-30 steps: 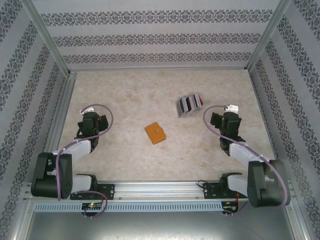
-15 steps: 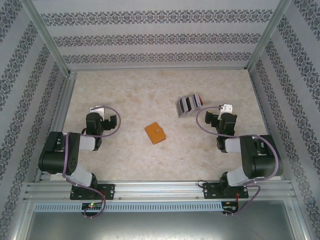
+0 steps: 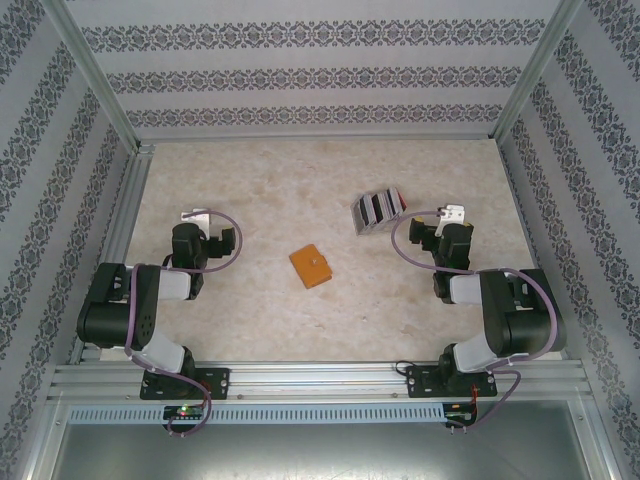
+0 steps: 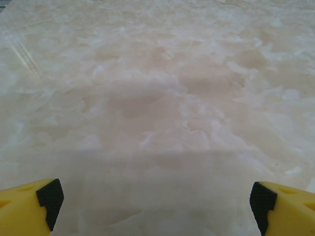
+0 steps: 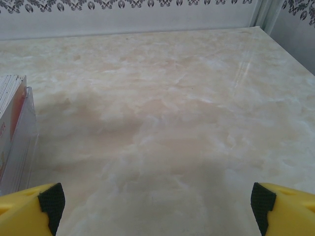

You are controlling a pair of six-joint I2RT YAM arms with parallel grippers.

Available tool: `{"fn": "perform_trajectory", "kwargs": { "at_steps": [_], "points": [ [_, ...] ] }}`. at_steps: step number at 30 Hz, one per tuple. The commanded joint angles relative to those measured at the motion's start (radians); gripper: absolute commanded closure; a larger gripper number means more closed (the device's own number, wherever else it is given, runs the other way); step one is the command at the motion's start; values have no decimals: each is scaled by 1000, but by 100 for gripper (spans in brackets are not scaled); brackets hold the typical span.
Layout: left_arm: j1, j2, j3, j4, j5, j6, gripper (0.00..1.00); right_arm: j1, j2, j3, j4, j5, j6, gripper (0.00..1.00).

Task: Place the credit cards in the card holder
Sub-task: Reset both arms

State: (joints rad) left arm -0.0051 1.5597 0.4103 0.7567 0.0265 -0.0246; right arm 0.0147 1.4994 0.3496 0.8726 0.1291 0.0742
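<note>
The credit cards (image 3: pixel 378 210) lie in a fanned grey and reddish stack at the table's right centre. Their edge also shows at the left border of the right wrist view as cards (image 5: pixel 11 129). The card holder (image 3: pixel 311 266), a small orange square wallet, lies shut at mid-table. My left gripper (image 3: pixel 205 240) hovers at the left, well apart from the holder. Its yellow fingers (image 4: pixel 29 206) stand wide over bare table, so this gripper (image 4: pixel 155 204) is open. My right gripper (image 3: pixel 440 238) sits just right of the cards, open (image 5: pixel 156 206) with nothing between its fingers (image 5: pixel 29 209).
Patterned walls (image 3: pixel 300 80) enclose the marble-look table (image 3: pixel 260 190) on three sides, with metal rails (image 3: pixel 120 230) along the edges. Both arm bases stand on the near rail (image 3: pixel 320 375). Bare table lies between the two grippers and behind the wallet.
Over the last second both arms folded upward, their elbows swinging toward the middle and the grippers shifting slightly to the far side. In the last half second almost nothing moved.
</note>
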Motion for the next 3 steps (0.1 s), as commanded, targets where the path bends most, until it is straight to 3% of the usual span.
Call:
{"fn": "perform_trajectory", "kwargs": {
  "at_steps": [1, 3],
  "points": [
    [8, -3, 16, 48, 13, 25, 0, -3, 0, 19, 36, -18, -13, 2],
    [8, -4, 14, 50, 13, 25, 0, 0, -1, 21, 32, -16, -16, 2]
  ]
}}
